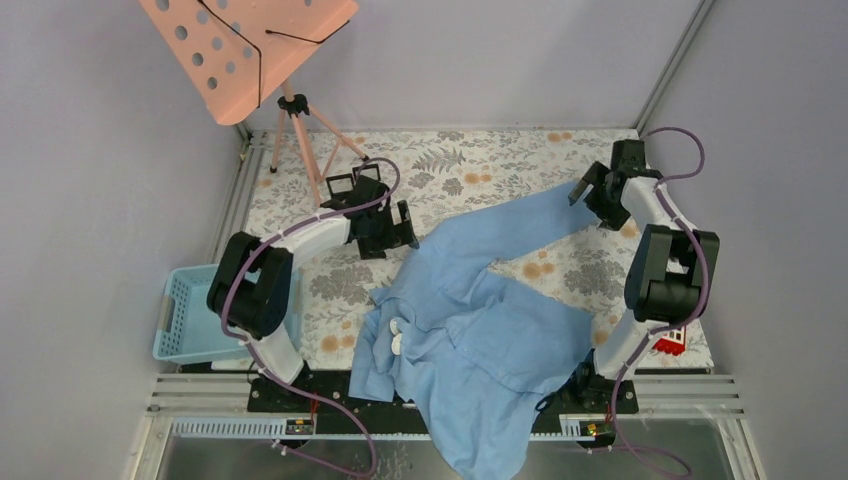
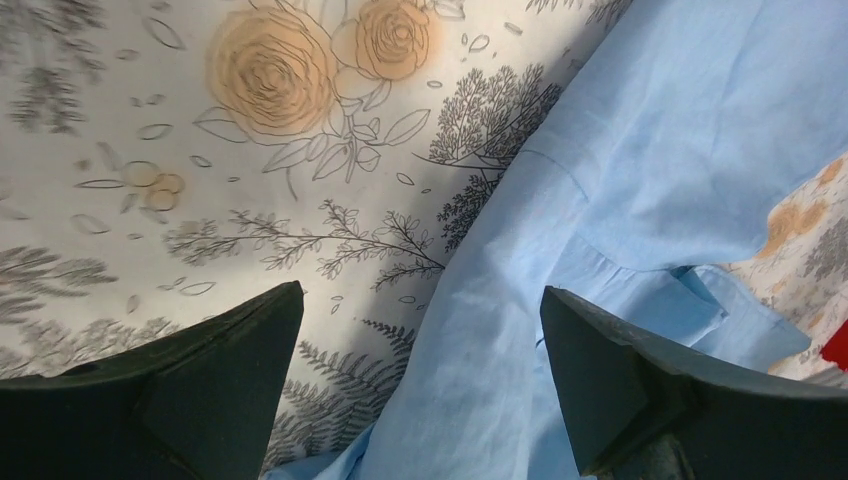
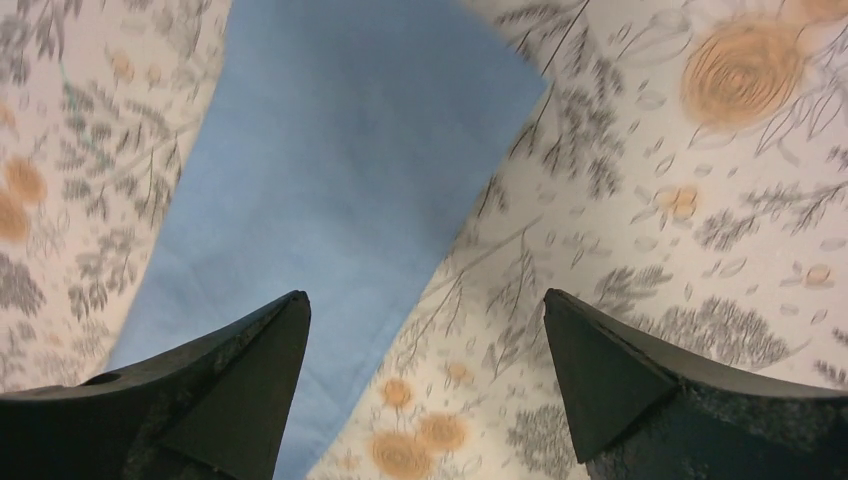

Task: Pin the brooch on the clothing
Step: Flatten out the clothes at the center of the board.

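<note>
floral table (image 1: 470, 160) holds shirt (image 1: 480, 330); left tool (image 2: 420, 292), right tool (image 3: 425, 296) agape.

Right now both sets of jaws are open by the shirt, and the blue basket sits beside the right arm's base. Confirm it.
Wrong side. The blue basket sits beside the left arm's base, as the top external view shows. The rest stands: both sets of jaws are open by the shirt.
</note>
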{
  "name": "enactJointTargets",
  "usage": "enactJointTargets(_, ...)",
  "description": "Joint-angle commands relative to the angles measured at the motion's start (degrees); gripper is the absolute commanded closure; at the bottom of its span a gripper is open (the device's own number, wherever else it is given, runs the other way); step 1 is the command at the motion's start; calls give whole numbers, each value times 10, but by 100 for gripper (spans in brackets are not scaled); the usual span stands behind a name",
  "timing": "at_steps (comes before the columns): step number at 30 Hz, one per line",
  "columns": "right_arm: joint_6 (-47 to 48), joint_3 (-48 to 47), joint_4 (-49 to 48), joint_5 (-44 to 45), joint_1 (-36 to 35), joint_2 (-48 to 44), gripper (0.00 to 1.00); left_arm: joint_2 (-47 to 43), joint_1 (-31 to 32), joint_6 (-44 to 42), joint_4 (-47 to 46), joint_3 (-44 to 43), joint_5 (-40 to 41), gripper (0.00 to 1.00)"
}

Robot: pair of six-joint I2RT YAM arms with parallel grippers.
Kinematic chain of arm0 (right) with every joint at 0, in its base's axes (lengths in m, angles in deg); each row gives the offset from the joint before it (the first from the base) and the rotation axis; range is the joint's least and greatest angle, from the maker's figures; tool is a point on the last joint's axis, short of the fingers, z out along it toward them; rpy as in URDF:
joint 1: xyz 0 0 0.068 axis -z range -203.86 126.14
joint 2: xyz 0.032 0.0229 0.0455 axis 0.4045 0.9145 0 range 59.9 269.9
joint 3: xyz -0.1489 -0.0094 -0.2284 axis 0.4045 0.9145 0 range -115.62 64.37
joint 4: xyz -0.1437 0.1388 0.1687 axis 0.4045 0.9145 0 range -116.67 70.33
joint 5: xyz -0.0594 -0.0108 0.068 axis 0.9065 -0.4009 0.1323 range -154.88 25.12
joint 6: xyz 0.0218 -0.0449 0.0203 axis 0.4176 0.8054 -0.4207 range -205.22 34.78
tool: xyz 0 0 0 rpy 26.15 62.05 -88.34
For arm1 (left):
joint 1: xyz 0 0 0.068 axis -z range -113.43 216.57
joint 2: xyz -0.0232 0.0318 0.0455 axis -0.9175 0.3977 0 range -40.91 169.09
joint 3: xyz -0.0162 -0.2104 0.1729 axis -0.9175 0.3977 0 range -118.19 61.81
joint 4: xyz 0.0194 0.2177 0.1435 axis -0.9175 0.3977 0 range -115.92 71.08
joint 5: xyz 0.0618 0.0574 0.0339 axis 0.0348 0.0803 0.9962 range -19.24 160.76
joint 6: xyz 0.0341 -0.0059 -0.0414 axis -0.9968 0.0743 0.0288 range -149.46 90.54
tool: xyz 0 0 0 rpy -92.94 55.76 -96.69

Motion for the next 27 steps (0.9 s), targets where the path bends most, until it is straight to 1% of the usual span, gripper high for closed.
enactJointTargets(1, 6, -68, 5, -26, 33, 54, 7, 34, -2, 6, -52, -16, -76, 1)
enactJointTargets(5, 15, -132, 35, -18, 46, 117, 7, 47, -1, 6, -59, -22, -97, 1)
enactJointTargets(7, 18, -156, 49, 0, 49, 141, 8, 61, -1, -48, -50, -30, -115, 5)
enactJointTargets(10, 12, -180, 57, -10, 52, 171, 8, 80, 3, -52, -55, -30, -137, 4)
enactJointTargets(13, 4, -201, 68, -13, 52, 202, 9, 88, 12, -55, -56, -32, -137, 2)
enactJointTargets(19, 3, -239, 93, -30, 52, 226, 10, 92, 25, -53, -65, -39, -147, 3)
enactJointTargets(20, 6, -248, 101, -32, 52, 230, 10, 94, 29, -52, -65, -40, -147, 6)
enactJointTargets(21, 8, -254, 108, -33, 52, 233, 10, 98, 32, -52, -65, -42, -150, 17)
enactJointTargets(26, 16, -242, 112, -43, 52, 225, 11, 115, 52, -43, -72, -48, -148, 65)
enactJointTargets(27, 17, -237, 108, -46, 52, 220, 11, 120, 55, -42, -74, -53, -148, 79)
